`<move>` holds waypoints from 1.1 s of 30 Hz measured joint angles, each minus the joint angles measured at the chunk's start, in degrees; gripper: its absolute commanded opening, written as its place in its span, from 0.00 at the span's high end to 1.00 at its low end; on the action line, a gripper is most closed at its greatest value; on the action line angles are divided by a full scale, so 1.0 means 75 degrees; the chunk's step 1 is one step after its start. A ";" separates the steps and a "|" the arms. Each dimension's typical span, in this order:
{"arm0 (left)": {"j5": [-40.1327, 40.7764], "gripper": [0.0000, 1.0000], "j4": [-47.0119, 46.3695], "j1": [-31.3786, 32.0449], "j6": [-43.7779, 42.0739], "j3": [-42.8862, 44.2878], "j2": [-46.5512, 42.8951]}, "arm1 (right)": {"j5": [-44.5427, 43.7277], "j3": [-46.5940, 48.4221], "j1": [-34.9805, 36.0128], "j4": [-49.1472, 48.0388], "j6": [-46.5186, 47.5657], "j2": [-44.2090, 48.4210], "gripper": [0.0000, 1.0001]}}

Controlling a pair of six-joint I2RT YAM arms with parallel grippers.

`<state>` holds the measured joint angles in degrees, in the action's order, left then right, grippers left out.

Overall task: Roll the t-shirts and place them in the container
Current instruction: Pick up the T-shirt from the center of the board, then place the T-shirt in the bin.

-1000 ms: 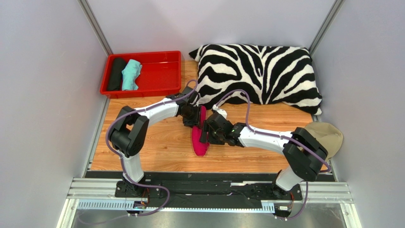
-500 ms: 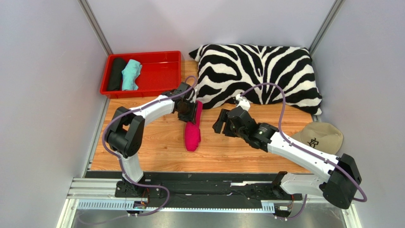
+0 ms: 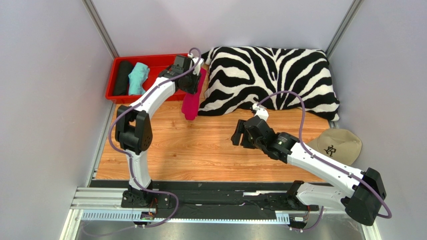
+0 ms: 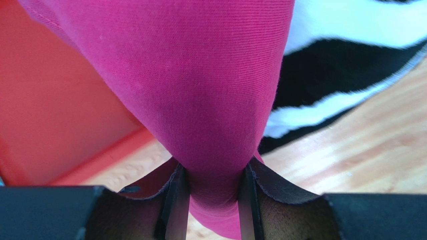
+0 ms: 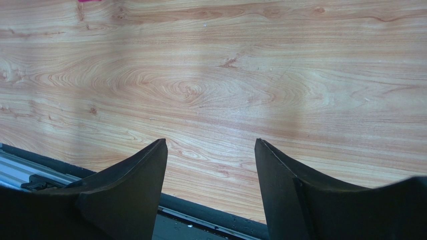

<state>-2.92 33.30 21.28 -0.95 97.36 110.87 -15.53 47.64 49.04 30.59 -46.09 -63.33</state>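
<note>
My left gripper (image 3: 194, 82) is shut on the rolled hot-pink t-shirt (image 3: 192, 100) and holds it in the air at the right edge of the red tray (image 3: 165, 90), beside the pillow. In the left wrist view the pink cloth (image 4: 200, 90) is pinched between my fingers (image 4: 175, 205) and hangs over the tray's edge. A black roll (image 3: 122, 77) and a mint-green roll (image 3: 138, 78) lie in the tray's left part. My right gripper (image 3: 236, 134) is open and empty above the bare wooden table (image 5: 240, 80).
A zebra-striped pillow (image 3: 273, 80) lies at the back right, just right of the tray. A beige cap (image 3: 338, 144) sits at the table's right edge. Grey walls close in on both sides. A black rail runs along the near edge (image 5: 210, 217).
My left gripper has lifted the pink roll off the table and carried it back and left to the tray's right edge. My right gripper drew back to the right and stayed open.
</note>
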 measured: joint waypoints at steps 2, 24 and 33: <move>-0.0277 1.00 0.0009 -0.0286 -0.0187 0.0379 0.0370 | 0.0017 0.0000 -0.0020 0.0029 0.0079 0.0050 0.32; -0.5936 1.00 -0.1518 -0.2873 0.1262 0.4386 0.3704 | 0.0793 -0.0003 -0.0239 -0.0050 0.0627 -0.0557 0.32; -0.7099 1.00 -0.2559 -0.3722 0.3360 0.6601 0.6135 | 0.0895 0.0000 -0.0350 -0.0315 0.0729 -0.1142 0.33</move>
<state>-56.16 14.11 -6.63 24.25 146.87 156.88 -8.82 47.64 46.41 28.23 -40.62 -71.90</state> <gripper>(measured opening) 0.410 0.673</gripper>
